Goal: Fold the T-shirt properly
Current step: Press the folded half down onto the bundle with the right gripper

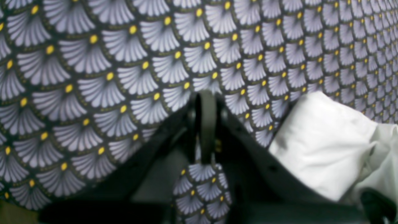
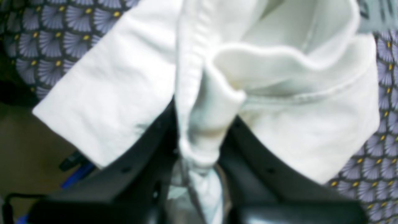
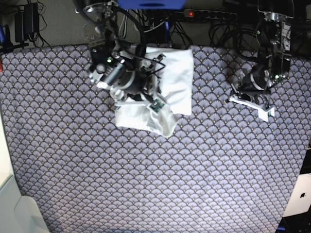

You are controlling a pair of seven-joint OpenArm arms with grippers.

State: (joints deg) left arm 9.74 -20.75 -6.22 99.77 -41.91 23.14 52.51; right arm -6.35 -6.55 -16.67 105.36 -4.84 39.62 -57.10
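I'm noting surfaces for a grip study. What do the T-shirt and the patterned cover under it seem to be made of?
The T-shirt looks like thin, soft, matte white knit cloth, probably cotton: it folds limply and shows a stitched hem. The table cover appears to be printed fabric with grey fans and yellow dots; it lies flat and looks matte, though oilcloth can't be excluded.

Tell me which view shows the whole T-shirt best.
The base view: it alone takes in the whole T-shirt, bunched on the patterned cloth under the right gripper. The right wrist view shows only a blurred close-up of folds pinched in that gripper. The left wrist view catches one white corner at its right edge.
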